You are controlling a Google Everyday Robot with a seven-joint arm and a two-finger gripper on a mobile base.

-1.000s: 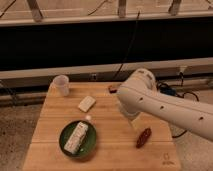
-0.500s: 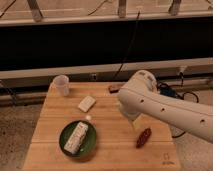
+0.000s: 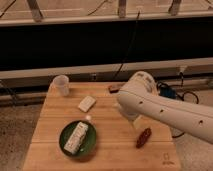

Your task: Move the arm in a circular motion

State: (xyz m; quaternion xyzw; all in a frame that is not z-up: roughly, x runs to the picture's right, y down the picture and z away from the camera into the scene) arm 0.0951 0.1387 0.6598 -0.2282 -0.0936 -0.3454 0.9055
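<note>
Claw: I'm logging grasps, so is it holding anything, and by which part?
Cannot be told: the claw is hidden behind the arm over the table.

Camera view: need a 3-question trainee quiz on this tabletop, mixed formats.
1. True or false: the green plate is empty.
2. Which is nearest the arm? A) clear cup B) dark red item C) pale block
3. Fill in: the claw is ___ from view, likely behind the arm's elbow.

Key:
1. False; a white bar lies on the plate.
2. B
3. hidden
</note>
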